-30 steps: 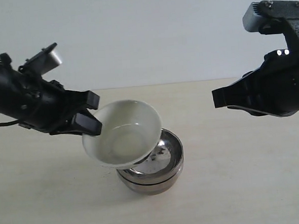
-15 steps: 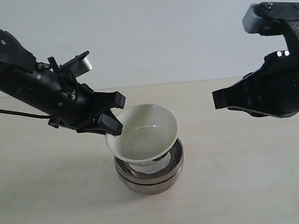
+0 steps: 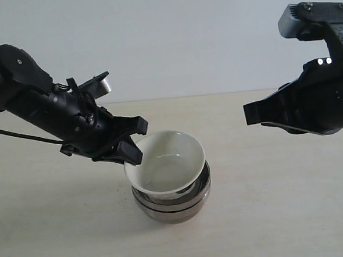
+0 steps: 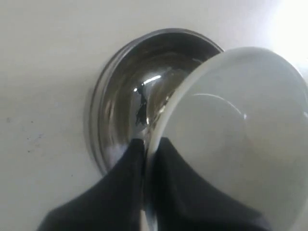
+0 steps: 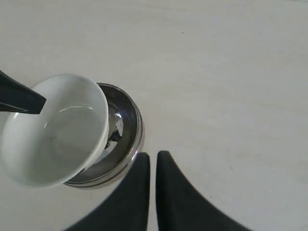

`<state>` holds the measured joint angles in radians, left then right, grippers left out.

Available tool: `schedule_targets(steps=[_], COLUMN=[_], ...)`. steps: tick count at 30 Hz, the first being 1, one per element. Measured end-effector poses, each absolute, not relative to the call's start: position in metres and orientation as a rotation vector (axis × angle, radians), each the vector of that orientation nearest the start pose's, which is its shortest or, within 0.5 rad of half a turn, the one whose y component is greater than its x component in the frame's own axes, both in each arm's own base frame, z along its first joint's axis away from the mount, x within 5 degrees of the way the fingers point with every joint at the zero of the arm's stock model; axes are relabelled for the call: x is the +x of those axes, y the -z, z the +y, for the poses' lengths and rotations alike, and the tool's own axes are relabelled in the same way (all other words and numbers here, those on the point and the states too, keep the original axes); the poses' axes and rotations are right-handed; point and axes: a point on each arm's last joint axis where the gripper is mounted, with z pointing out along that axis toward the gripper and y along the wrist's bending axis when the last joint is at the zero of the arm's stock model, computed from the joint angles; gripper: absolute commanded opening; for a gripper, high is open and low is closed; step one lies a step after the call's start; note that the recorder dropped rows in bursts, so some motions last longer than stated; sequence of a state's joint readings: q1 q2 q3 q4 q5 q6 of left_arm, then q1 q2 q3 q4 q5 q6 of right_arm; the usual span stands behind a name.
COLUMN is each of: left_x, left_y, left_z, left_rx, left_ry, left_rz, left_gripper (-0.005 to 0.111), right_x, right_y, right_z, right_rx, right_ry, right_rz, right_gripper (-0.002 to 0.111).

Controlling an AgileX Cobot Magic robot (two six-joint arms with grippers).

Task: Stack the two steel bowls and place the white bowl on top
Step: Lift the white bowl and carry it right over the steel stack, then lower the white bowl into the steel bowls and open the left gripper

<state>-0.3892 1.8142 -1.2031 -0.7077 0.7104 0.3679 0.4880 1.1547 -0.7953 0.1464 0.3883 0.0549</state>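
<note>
The two steel bowls (image 3: 175, 203) sit nested in one stack at the middle of the table, also seen in the left wrist view (image 4: 122, 96) and the right wrist view (image 5: 120, 144). The white bowl (image 3: 165, 167) rests tilted in the upper steel bowl, its left side raised. My left gripper (image 3: 133, 142) is shut on the white bowl's (image 4: 240, 130) left rim, one finger inside and one outside (image 4: 150, 149). My right gripper (image 5: 153, 156) hangs shut and empty in the air to the right of the stack; the white bowl (image 5: 53, 132) lies apart from it.
The pale table (image 3: 270, 215) stretches round the stack. A plain light wall stands behind. The right arm's black body (image 3: 310, 108) hangs above the table's right side.
The left gripper has carried the white bowl rightward and down onto the stacked steel bowls, keeping it tilted. The right arm has not moved.
</note>
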Motion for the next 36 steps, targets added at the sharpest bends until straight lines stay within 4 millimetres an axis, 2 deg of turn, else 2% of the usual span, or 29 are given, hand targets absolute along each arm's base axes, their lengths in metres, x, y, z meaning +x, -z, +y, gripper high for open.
schedule_targets(steps=[6, 15, 23, 36], left_x=[0.338, 0.351, 0.355, 0.354], left_y=[-0.211, -0.205, -0.203, -0.202], left_z=[-0.18, -0.201, -0.196, -0.195], left_rx=[0.385, 0.423, 0.415, 0.402], left_ry=[0.774, 0.812, 0.682, 0.666], left_rz=[2.676, 2.697, 2.761, 2.779], left_gripper=[0.004, 0.004, 0.004, 0.004], right_x=[0.21, 0.21, 0.21, 0.21], right_y=[-0.295, -0.295, -0.295, -0.295], right_z=[0.117, 0.117, 0.117, 0.117], right_rx=[-0.365, -0.367, -0.367, -0.366], right_ry=[-0.429, -0.428, -0.428, -0.429], right_rz=[2.232, 2.231, 2.231, 2.231], right_gripper=[0.0, 0.0, 0.0, 0.0])
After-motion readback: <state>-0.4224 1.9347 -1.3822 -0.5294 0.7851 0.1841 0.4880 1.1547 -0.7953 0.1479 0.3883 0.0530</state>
